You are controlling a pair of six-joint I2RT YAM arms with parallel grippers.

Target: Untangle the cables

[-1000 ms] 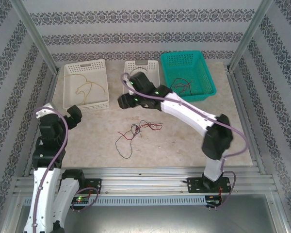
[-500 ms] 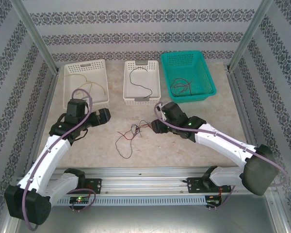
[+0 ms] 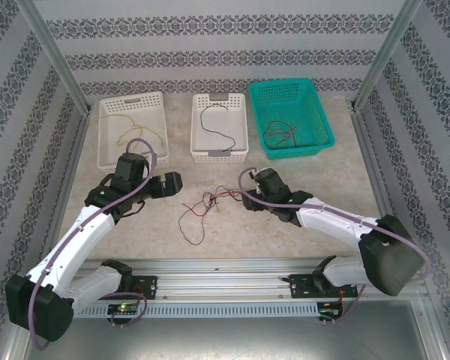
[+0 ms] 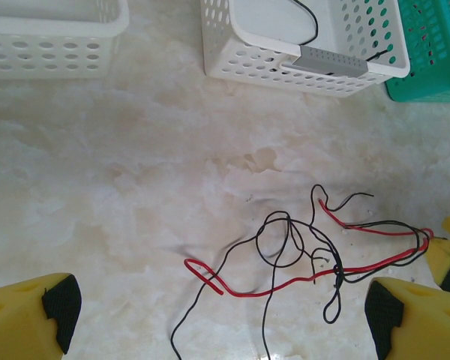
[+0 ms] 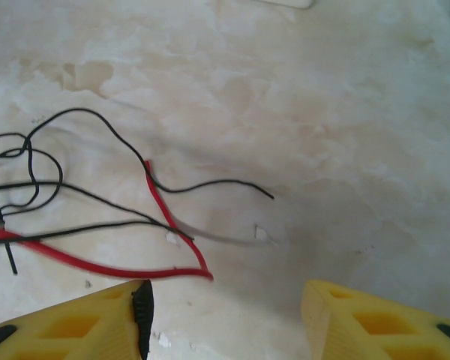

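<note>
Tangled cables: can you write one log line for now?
red and black cables: tangled on table | left claw: open, left of them | right claw: open, at right end, nothing held

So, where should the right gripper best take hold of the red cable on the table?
At its sharp bend, from above on the right: the red cable folds back there, lying flat and just past the black cables, a little ahead of the open right gripper.
</note>
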